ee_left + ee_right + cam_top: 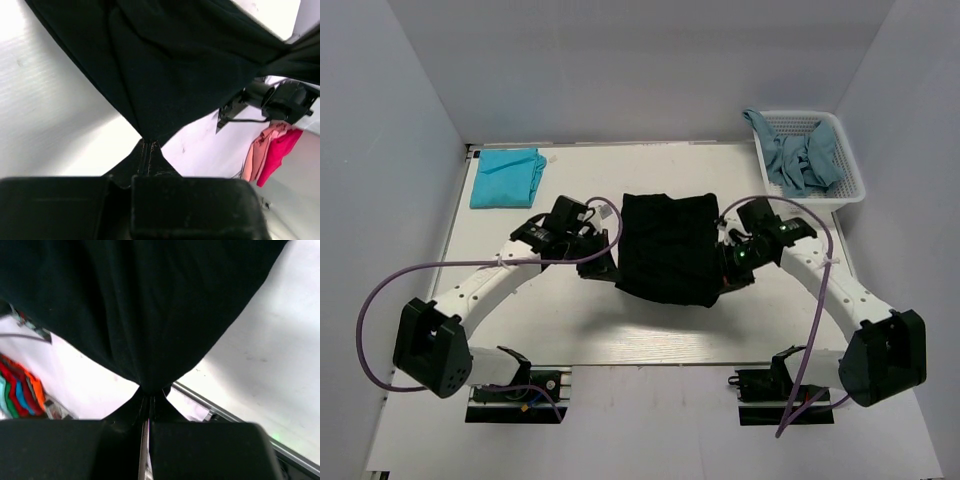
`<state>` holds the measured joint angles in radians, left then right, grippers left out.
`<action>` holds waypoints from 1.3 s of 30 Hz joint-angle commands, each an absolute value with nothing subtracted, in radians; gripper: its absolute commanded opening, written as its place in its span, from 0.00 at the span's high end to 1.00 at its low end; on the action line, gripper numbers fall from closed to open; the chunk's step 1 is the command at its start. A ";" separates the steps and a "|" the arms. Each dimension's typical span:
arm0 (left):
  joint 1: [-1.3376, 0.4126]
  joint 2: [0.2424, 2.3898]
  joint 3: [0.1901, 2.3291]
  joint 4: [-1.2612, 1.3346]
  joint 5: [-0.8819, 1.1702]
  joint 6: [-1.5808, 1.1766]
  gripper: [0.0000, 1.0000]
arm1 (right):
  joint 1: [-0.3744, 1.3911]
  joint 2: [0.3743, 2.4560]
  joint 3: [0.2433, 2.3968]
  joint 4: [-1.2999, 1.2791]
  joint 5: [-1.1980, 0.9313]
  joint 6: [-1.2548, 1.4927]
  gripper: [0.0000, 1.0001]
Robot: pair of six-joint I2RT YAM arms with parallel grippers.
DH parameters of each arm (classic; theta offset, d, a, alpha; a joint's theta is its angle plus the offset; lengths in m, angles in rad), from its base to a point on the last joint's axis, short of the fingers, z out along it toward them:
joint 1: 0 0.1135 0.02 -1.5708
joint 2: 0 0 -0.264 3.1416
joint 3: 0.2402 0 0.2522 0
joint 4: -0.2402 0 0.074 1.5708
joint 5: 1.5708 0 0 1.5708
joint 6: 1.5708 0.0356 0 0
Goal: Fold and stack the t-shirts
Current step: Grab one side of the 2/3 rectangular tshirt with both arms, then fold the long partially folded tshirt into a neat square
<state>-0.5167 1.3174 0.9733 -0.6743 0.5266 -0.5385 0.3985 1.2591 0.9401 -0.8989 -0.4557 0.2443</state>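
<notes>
Left gripper (148,145), jaws pinched tight on a near corner of the large black cloth t-shirt (667,248); right gripper (149,395) likewise clamped on the other near corner. Shirt centre of the white table (650,340), near edge raised, middle sagging.

Risks: thin pinch, so cloth could slip out under pull; uneven travel of the arms would skew the fold; sag could drag and wrinkle.

Unclear: how many layers each jaw holds; no star mark visible; shirt's far hem indistinct.

Farther: folded teal cloth tee (506,177) far left. Greyish-blue cloth tees (800,160) bunched in the white plastic mesh basket (850,180), number uncertain.
</notes>
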 commanded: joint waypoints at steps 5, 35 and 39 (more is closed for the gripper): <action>-0.503 1.327 1.156 -0.718 0.370 -0.584 1.00 | 0.379 1.339 1.241 -1.017 -0.348 0.273 1.00; -0.391 2.195 2.143 -0.638 0.227 -0.586 1.00 | 0.155 2.128 2.112 -1.114 -0.301 0.210 1.00; -0.391 2.232 2.198 -0.549 0.337 -0.543 1.00 | 0.117 2.129 2.088 -1.036 -0.333 0.196 1.00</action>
